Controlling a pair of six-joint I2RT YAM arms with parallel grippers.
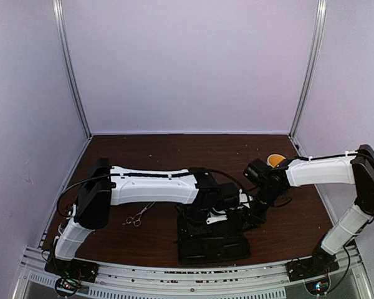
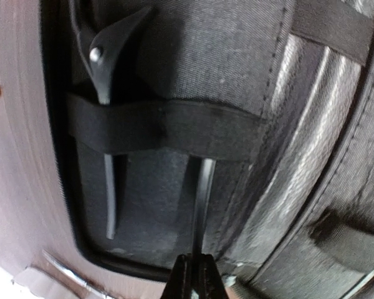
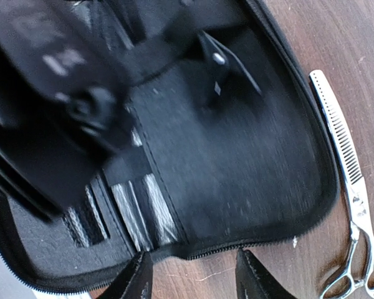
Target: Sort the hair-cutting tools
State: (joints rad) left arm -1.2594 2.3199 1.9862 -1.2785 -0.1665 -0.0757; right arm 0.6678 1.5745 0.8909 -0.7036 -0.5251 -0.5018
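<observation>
One slim black piece [image 2: 202,199] to reckon with: pinched at its near end by the left gripper [image 2: 194,269], jaws closed hard on it at 6 o'clock of the left wrist view. Runs straight from 6 to 12 there, in line with the jaws, far end tucked under the elastic strap [image 2: 168,128] inside the open zip case [image 1: 212,246]. Shares that strap with a black hinged tool [image 2: 112,50] at 10 o'clock, close beside but apart. Probably calls for travel along that same 6-to-12 line only, since a sideways tug would likely drag the strap and the neighbour with it; cannot tell whether meant to slide in or draw out. No contest over which arm is nearer: left, already on it. Right gripper [image 3: 193,277] over the case's near rim, jaws spread wide, holding nothing. Toothed silver scissors [image 3: 343,149] flat on the bare tabletop [image 3: 327,37] at 3 o'clock of the case in the right wrist view, blades toward 12, rings toward 6.
</observation>
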